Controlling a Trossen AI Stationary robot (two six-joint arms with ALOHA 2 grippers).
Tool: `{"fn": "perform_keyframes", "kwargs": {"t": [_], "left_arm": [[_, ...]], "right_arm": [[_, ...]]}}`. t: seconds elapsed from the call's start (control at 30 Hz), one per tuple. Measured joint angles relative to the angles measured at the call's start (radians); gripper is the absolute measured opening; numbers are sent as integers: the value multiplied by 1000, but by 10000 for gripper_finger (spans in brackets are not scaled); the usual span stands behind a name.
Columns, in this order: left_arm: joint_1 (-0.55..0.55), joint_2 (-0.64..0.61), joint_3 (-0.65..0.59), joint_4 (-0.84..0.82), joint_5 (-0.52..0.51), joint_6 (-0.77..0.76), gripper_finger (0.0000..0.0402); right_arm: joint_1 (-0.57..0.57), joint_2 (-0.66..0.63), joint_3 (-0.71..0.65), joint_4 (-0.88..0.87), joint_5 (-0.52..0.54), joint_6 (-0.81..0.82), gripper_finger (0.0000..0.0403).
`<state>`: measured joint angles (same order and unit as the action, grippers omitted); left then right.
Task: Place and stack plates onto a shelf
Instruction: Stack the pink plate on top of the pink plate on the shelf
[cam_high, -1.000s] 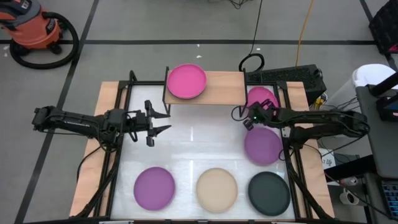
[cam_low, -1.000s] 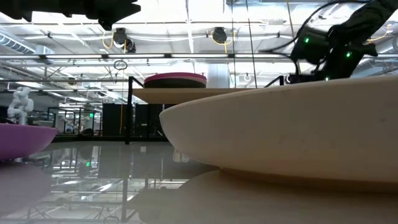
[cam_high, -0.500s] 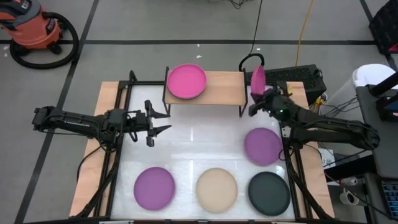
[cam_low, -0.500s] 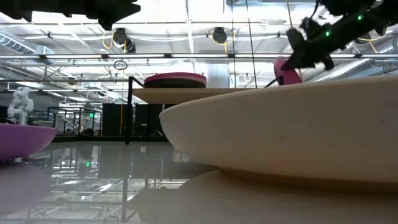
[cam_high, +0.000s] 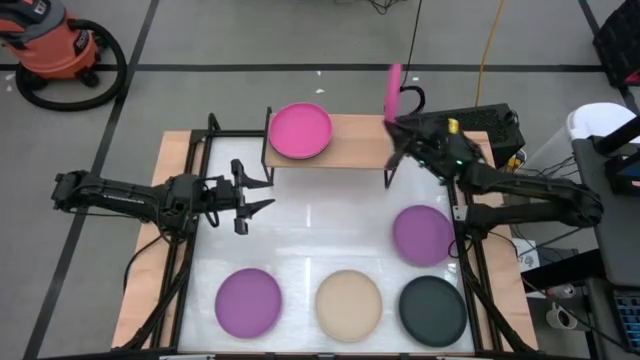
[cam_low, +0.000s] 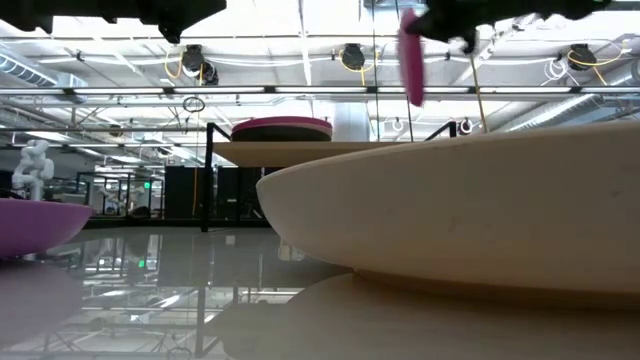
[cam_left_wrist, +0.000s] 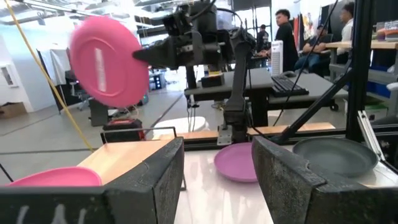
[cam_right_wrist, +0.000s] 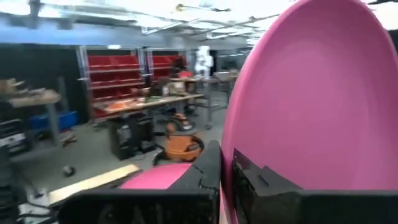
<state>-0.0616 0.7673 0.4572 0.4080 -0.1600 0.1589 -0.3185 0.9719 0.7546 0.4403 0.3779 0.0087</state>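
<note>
My right gripper (cam_high: 401, 122) is shut on a hot pink plate (cam_high: 393, 90), held on edge high over the right end of the shelf (cam_high: 350, 142). The low view shows the plate (cam_low: 410, 55) edge-on above the shelf (cam_low: 340, 148). Another hot pink plate (cam_high: 299, 130) lies flat on the shelf's left half. On the table lie two purple plates (cam_high: 248, 302) (cam_high: 423, 234), a beige plate (cam_high: 349, 303) and a dark grey plate (cam_high: 433, 310). My left gripper (cam_high: 262, 196) hovers open to the left of the shelf. My right gripper pinches the hot pink plate's rim (cam_right_wrist: 231, 155) between its two fingers (cam_right_wrist: 208, 168), one on each face. In the left wrist view the fingers (cam_left_wrist: 155, 53) come level at the rim on the arm's side. The plate (cam_left_wrist: 109, 61) is lifted clear and stands on edge.
The black frame rails (cam_high: 470, 270) run along both sides of the white board. An orange vacuum (cam_high: 55, 50) stands on the floor beyond the far left corner. People (cam_left_wrist: 289, 37) sit at desks beyond the table's right side.
My right gripper has lifted the hot pink plate off the table beside the shelf's right legs, tipping it from flat onto its edge. It has carried the plate up and toward the far edge, over the shelf's right end. My left arm has kept still.
</note>
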Motion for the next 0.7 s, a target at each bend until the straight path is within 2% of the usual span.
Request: {"fn": "perform_keyframes", "kwargs": {"t": [0.13,0.23,0.33,0.5,0.7], "left_arm": [[0,0,0,1,0,0,195],[0,0,0,-3,0,0,195],[0,0,0,-13,0,1,195],[0,0,0,-15,0,16,195],[0,0,0,-14,0,19,195]], "right_arm": [[1,206,168,-6,-89,-44,0],[0,359,302,-20,-199,-69,0],[0,491,451,-139,-276,-96,0],[1,674,650,-360,-279,-179,0],[13,784,745,-437,-278,-270,0]]}}
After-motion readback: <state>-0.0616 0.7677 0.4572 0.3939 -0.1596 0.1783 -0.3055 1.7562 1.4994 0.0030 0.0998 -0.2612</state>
